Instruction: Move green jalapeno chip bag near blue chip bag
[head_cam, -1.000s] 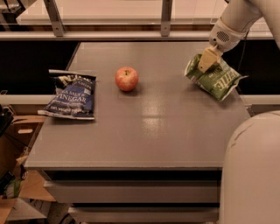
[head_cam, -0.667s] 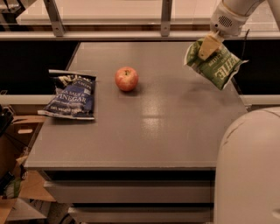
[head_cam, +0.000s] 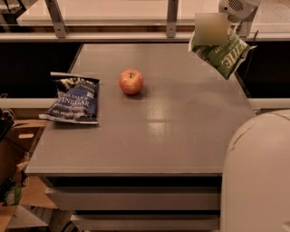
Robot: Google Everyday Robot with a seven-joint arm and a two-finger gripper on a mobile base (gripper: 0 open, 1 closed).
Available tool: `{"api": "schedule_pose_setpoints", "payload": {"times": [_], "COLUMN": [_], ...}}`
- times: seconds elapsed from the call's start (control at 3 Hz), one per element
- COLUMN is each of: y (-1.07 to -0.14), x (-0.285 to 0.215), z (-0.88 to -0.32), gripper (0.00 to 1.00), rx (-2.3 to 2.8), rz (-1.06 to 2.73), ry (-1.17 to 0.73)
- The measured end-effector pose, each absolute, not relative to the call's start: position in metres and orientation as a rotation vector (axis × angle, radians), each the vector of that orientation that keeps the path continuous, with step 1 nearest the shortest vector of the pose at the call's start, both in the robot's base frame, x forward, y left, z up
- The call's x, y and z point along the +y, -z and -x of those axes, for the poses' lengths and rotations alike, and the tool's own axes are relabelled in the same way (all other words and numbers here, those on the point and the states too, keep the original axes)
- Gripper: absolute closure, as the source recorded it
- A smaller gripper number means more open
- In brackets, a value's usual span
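Camera view, and the hand (head_cam: 212, 32) is up at the far right corner of the desk (head_cam: 172, 131), at the end of the white arm (head_cam: 238, 7) coming in from the top edge. It's grasping the green jalapeno chip bag (head_cam: 225, 55) by its top. The bag hangs off the hand, tilted, its lower end pointing down to the right, and it's clear of the desk surface, out over the far right edge. The white lettering on it shows at a slant.

Over on the left side lies the blue chip bag (head_cam: 72, 99), flat on the desk near the left edge, white "VINEGAR" lettering facing up. Between the two bags sits a red apple (head_cam: 131, 81), resting on the desk closer to the blue bag than to the green one. So the green bag and the blue bag are well apart, nearly the whole desk between them.

In the lower right corner the robot's white body (head_cam: 258, 176) fills the foreground. Down at the lower left, below the desk, there are cardboard boxes (head_cam: 20, 136).
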State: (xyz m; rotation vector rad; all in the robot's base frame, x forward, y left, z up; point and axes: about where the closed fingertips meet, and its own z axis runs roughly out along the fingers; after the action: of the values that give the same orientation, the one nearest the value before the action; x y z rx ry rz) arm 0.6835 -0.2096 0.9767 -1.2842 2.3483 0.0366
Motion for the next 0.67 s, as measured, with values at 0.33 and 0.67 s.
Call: {"api": "schedule_pose_setpoints", "payload": {"times": [0.33,0.67], "y": [-0.99,-1.015], "x": [-0.195,-0.165], "z": [-0.689,-0.69], "gripper": [1.0,1.0], "rx": [2.266,2.125], "rz": [1.344,1.478], "ry": [-0.009,0.037]}}
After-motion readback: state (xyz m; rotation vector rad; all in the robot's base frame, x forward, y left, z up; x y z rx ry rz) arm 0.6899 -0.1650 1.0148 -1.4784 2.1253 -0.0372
